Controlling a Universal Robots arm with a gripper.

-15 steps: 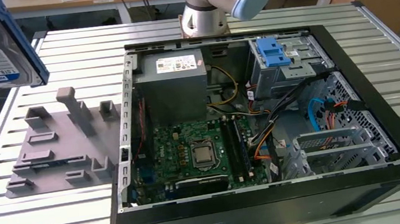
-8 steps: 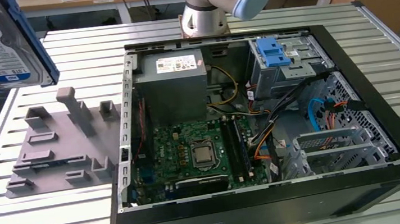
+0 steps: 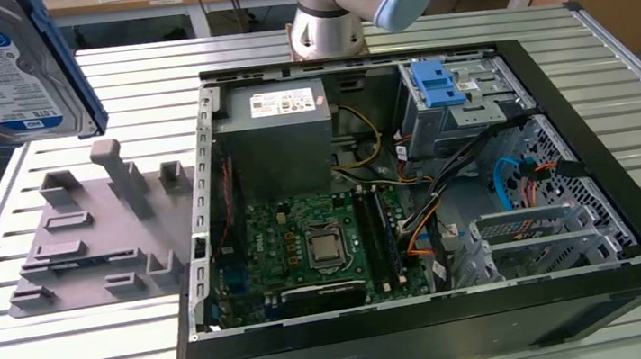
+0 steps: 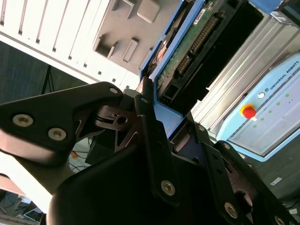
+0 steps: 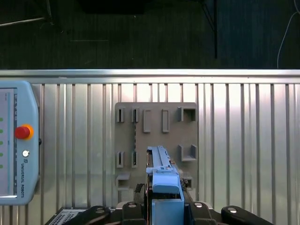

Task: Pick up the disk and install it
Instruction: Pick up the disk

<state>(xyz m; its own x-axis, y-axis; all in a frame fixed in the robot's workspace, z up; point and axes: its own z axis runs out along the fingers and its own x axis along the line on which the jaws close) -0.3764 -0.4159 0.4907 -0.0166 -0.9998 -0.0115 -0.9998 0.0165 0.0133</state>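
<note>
Gripper (image 5: 165, 208) w/ disk (image 3: 7, 75) clamped, over jig (image 5: 157, 129).

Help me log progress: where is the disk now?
The disk is aloft at the exterior view's left, above the grey fixture plate, outside the open computer case.

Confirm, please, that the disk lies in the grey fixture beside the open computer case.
No: the gripper holds the disk in the air, clear of the grey fixture beside the open computer case, as the exterior view and first wrist view show.
</note>
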